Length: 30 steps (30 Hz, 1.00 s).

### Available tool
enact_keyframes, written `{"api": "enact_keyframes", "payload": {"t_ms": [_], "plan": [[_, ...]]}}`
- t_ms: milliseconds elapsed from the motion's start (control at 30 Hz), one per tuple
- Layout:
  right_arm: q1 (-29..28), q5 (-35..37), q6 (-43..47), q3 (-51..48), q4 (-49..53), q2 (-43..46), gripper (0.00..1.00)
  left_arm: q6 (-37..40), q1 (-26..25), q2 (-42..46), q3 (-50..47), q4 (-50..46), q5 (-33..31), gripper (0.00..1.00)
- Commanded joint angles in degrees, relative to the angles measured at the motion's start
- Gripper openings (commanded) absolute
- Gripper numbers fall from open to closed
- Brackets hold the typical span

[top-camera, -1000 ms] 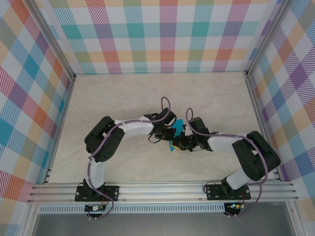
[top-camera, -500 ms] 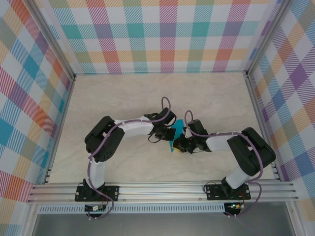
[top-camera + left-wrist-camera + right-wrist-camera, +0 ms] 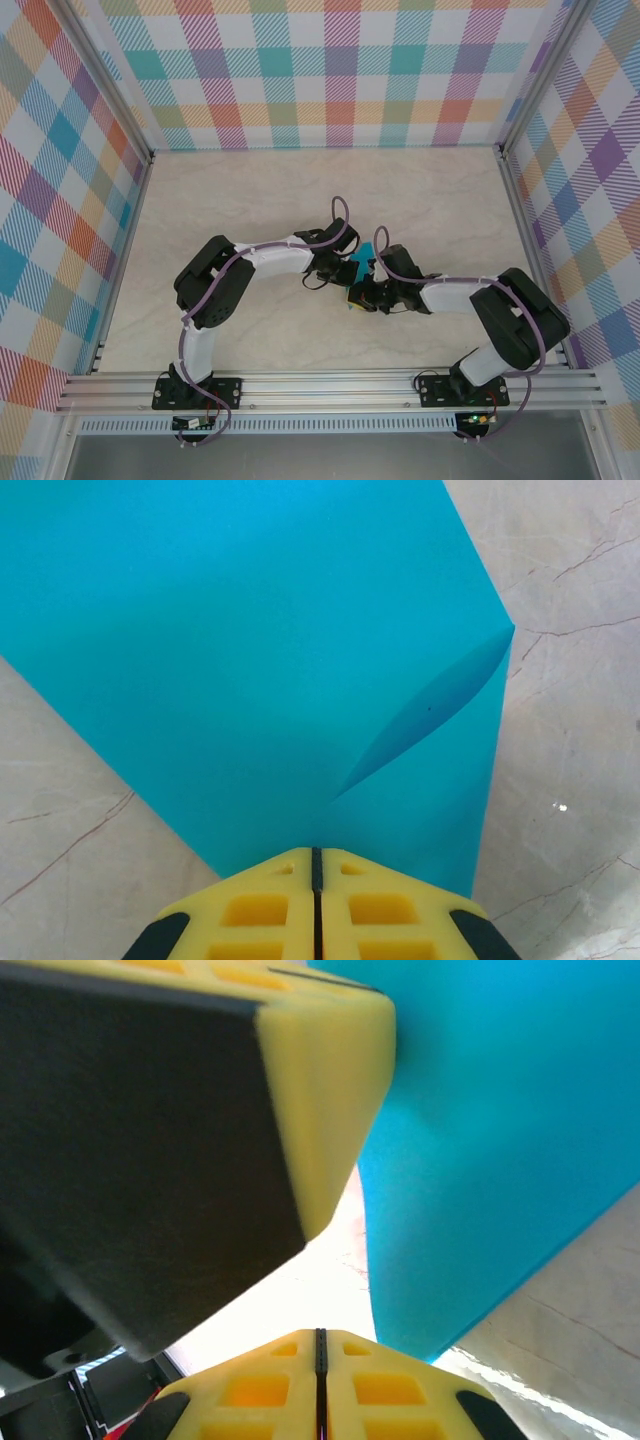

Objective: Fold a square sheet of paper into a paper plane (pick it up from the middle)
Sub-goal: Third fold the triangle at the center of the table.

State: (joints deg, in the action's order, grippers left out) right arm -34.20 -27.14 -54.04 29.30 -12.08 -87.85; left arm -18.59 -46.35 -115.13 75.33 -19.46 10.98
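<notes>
The sheet is thin teal paper: very light, limp, easy to crease, crumple or tear, and likely slick between smooth pads. It will not hold its shape beyond a grip, so it is best taken by an edge or along a fold line, with a flat, light pinch. Pulling from two points at once could rip it.

It sits mid-bench, a little near of centre, between the two wrists in the top view. The left gripper is closed flat on one corner of it, and the paper fans away from the tips. One flap on the right is doubled over and bulges open as a loose pocket, so that fold looks soft and not yet pressed.

The right gripper has its fingers pressed together too. The sheet's edge reaches down beside its tips, but I cannot tell whether any paper is pinched there.

Whether the far part of the sheet rests on the bench or hangs above it is unclear.

The crowding comes from the arms themselves. In the right wrist view the other arm's yellow and black finger block looms just beside the paper, so the two could knock together. Purple cables loop above both wrists. The checked walls stand well apart.
</notes>
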Motion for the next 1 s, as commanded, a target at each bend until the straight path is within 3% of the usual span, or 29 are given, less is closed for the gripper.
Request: {"api": "enact_keyframes", "payload": {"t_ms": [0, 200, 467, 800, 967], "plan": [[-0.3, 0.5, -0.4, -1.0, -1.8, -3.3, 0.08, 0.8, 0.6, -1.5, 1.0, -1.4, 1.1, 0.07], [-0.3, 1.9, -1.1, -1.4, -1.0, -4.8, 0.08, 1.1, 0.6, -1.5, 1.1, -1.8, 0.9, 0.07], [-0.3, 1.5, -0.5, -0.7, 2.0, 2.5, 0.09, 1.4, 0.6, -1.4, 1.4, -2.3, 0.8, 0.07], [-1.2, 0.5, 0.0, -0.7, 2.5, -2.8, 0.08, 1.4, 0.6, -1.6, 1.7, -2.5, 1.0, 0.07], [-1.0, 1.4, 1.2, 0.2, 6.1, -0.7, 0.08, 1.5, 0.6, -1.4, 1.7, -2.8, 0.8, 0.06]]}}
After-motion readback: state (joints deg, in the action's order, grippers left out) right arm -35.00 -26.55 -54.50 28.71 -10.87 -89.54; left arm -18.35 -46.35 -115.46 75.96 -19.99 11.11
